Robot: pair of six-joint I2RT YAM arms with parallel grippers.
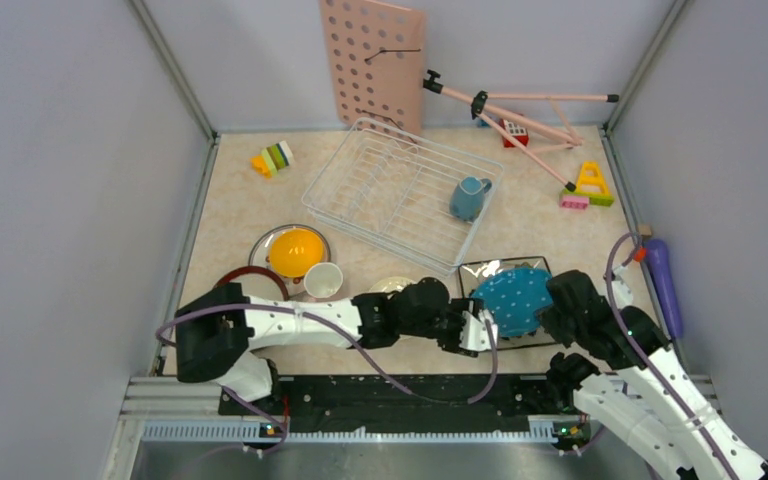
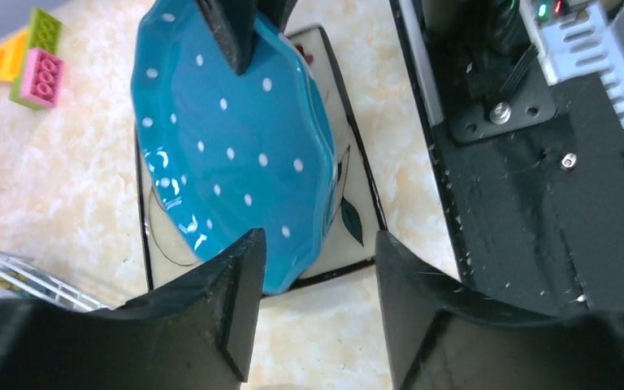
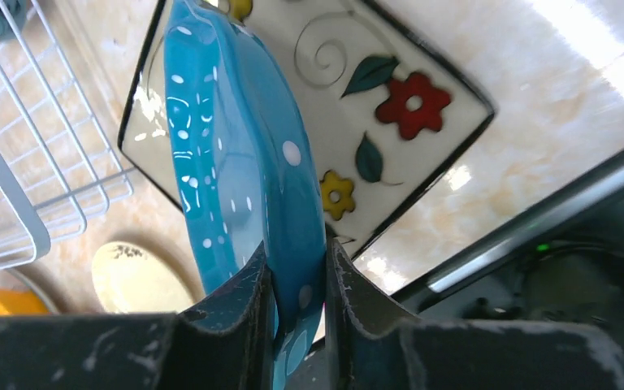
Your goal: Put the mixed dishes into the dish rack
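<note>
Right gripper (image 3: 296,248) fingers loom largest here, clamped tight across the rim of the teal polka-dot plate (image 3: 227,146), which stands tilted on edge over the square flowered plate (image 3: 406,106). Across from it, the left gripper (image 2: 318,240) sits just short of the teal plate's other rim, fingers spread wide and gripping nothing. From above, both arms meet at the near right of the table. The square plate's far edge lies near the front corner of the dish rack (image 1: 378,190), with a narrow strip of tabletop between them. Inside the rack a blue cup (image 1: 468,198) sits at the right end, and rows of prongs run off to its left. Out to the near left of the rack are the orange-yellow bowl (image 1: 295,250), a pale cup (image 1: 322,280) just beside it and the dark-red-rimmed plate (image 1: 245,278). The right wrist view shows the red and yellow flowers and the cream plate (image 3: 138,276) by the rack's wire edge. The left wrist view catches the toy blocks (image 2: 39,69) beyond the teal plate, and the black base plate (image 2: 528,187) close along the square plate's side.
</note>
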